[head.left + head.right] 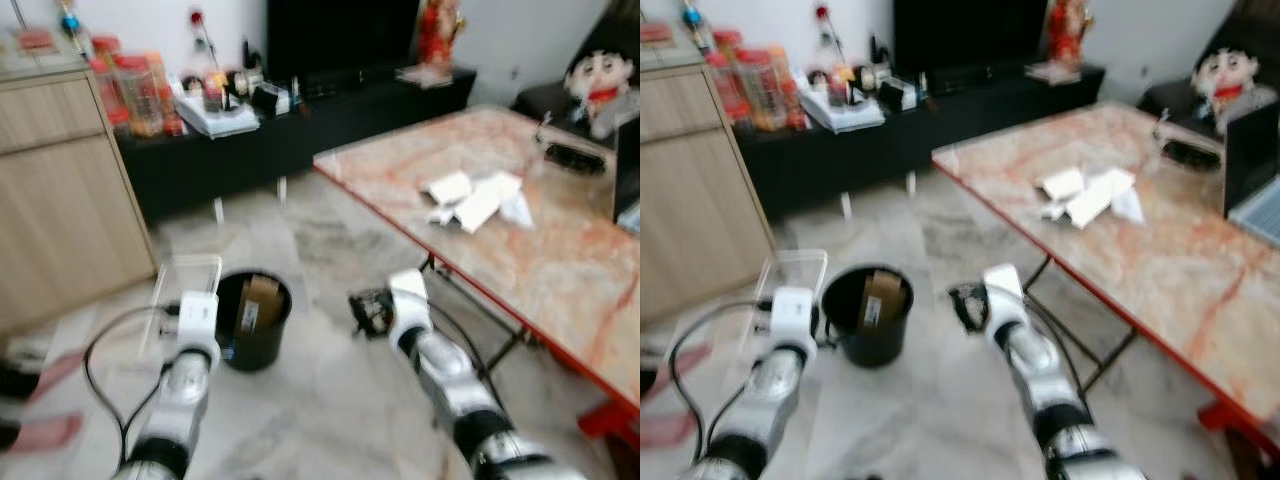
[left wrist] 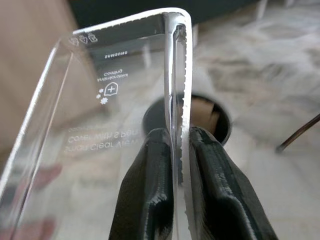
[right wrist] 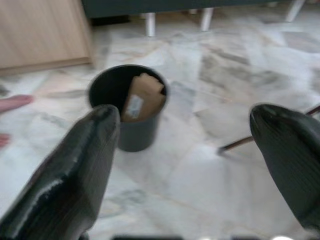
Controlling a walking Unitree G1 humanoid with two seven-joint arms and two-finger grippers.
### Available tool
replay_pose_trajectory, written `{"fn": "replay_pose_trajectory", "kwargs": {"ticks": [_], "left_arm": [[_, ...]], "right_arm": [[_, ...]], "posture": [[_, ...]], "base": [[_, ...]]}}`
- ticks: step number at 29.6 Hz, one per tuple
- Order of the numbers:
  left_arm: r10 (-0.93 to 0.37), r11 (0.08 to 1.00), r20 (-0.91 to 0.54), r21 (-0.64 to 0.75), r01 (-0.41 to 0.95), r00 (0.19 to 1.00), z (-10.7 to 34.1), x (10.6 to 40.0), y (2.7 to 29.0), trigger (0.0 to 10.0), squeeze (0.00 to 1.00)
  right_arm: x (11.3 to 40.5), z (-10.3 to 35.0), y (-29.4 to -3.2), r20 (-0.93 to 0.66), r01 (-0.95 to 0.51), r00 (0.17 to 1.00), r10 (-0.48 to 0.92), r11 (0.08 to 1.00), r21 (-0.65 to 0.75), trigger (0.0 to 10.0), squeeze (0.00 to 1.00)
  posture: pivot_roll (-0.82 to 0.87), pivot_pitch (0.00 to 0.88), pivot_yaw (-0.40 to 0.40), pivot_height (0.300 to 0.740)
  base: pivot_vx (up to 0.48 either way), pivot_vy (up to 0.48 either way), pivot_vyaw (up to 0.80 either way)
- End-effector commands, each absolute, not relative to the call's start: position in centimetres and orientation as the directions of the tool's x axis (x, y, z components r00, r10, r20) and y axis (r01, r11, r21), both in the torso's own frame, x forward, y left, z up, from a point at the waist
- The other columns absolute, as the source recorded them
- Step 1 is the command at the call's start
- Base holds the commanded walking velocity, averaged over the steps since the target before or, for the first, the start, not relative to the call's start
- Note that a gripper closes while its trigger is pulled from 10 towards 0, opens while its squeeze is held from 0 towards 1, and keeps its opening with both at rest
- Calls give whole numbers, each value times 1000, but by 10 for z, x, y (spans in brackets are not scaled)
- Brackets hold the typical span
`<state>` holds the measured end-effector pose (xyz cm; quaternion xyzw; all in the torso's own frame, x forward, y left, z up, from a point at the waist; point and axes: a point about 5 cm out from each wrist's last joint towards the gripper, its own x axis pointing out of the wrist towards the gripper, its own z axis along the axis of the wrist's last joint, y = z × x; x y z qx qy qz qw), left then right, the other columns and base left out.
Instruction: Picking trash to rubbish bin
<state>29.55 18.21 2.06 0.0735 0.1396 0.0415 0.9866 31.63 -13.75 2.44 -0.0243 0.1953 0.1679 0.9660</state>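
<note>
A clear plastic package [image 1: 186, 280] with printed lettering [image 2: 107, 90] is pinched edge-on in my left gripper [image 2: 175, 145], which is shut on it just left of the black rubbish bin [image 1: 252, 318]. The bin stands on the marble floor and holds a brown cardboard piece [image 3: 142, 97]. My right gripper [image 1: 368, 310] hangs open to the right of the bin, its fingers [image 3: 75, 170] wide apart with nothing between them. White crumpled papers [image 1: 475, 200] lie on the marble-topped table [image 1: 560, 270].
A wooden cabinet [image 1: 60, 190] stands at the left. A low black TV console [image 1: 300, 120] with jars and clutter runs along the back wall. The table's red frame and black legs [image 1: 500, 345] are at my right. A person's foot [image 3: 15, 103] is near the bin.
</note>
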Motion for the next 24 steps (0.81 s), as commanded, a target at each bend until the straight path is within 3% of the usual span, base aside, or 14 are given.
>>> {"fn": "replay_pose_trajectory", "kwargs": {"ticks": [1,8,14,24], "left_arm": [[104,987,-326,148,-58,940,10,290,183,10000,0],[108,989,-413,134,-57,904,-10,275,186,10000,0],[145,984,-550,164,-64,822,-36,250,198,10000,0],[175,984,-646,143,-108,743,-54,226,204,10000,0]], "right_arm": [[311,16,-138,-429,-329,849,309,944,29,10000,0],[293,-5,-149,-521,-289,810,270,956,47,10000,0],[267,-32,-159,-656,-281,720,225,959,20,10000,0],[250,-46,-160,-719,-252,662,213,966,54,10000,0]], "posture": [[-32,16,-58,740],[-34,23,-61,740],[-30,27,-68,740],[-24,31,-67,740]], "base": [[0,0,0],[0,0,0],[474,0,0],[480,0,0]]}}
